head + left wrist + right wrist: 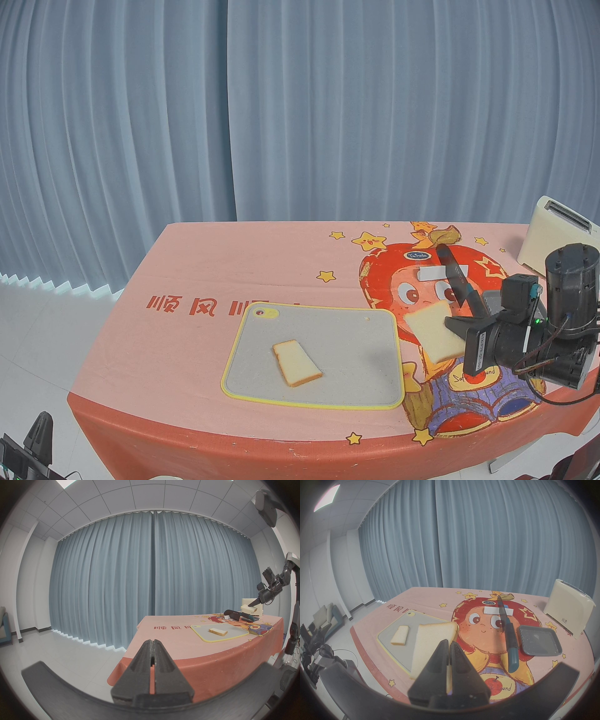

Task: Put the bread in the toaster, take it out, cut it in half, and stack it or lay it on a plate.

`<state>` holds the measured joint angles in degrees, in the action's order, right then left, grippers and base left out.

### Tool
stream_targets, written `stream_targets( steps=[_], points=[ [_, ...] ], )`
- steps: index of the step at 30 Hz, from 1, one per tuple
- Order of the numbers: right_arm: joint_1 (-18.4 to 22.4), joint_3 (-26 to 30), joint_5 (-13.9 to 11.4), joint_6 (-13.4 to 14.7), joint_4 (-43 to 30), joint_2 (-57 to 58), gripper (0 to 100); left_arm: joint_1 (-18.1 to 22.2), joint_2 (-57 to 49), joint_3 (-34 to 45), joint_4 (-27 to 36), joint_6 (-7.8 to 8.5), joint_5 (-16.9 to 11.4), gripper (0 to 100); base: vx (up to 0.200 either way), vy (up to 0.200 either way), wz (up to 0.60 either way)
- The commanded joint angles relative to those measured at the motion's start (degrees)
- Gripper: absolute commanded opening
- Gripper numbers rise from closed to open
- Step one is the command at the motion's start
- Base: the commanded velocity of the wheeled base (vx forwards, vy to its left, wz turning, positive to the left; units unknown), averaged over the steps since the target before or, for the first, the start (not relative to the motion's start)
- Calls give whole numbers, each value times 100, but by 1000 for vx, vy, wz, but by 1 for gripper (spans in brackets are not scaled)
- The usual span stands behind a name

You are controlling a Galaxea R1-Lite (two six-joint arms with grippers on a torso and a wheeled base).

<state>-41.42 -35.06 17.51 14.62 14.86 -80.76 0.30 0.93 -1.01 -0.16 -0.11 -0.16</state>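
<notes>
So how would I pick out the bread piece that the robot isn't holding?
On the pink-clothed table, find the grey cutting board with the yellow rim. The small bread piece lies flat near its middle. Unlike the larger slice held aloft in the right gripper, it is narrow, oblong and untouched.

Count so far:
- Bread x2: one small piece [297, 363] on the cutting board [362, 378], and one larger slice [431, 328] pinched in the right gripper [448, 643] above the tabletop's right side.
- Cutting board x1, near the front edge.
- Knife [508, 633] x1, on the right half of the tabletop.
- Dark plate [540, 640] x1 (just beside the knife handle).
- Toaster [553, 234] x1, far right corner.
- White card [437, 272] x1, with the knife blade lying across it.
- Grippers x2: the left gripper [152, 645] has its fingers pressed together and sits off the front left corner.
</notes>
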Motion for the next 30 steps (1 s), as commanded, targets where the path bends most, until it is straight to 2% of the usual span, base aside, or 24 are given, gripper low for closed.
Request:
stream_targets(
  steps=[1,6,30],
  points=[
    [-68,-36,-2,6,8,61,0,5,-31,101,-2,2,-2,0,0,0,0],
    [-59,-36,7,6,8,52,0,5,-31,101,-2,-24,33,0,0,0,0],
    [-32,-45,60,-11,8,52,0,5,-31,101,-2,-33,33,0,0,-200,0]
  ],
)
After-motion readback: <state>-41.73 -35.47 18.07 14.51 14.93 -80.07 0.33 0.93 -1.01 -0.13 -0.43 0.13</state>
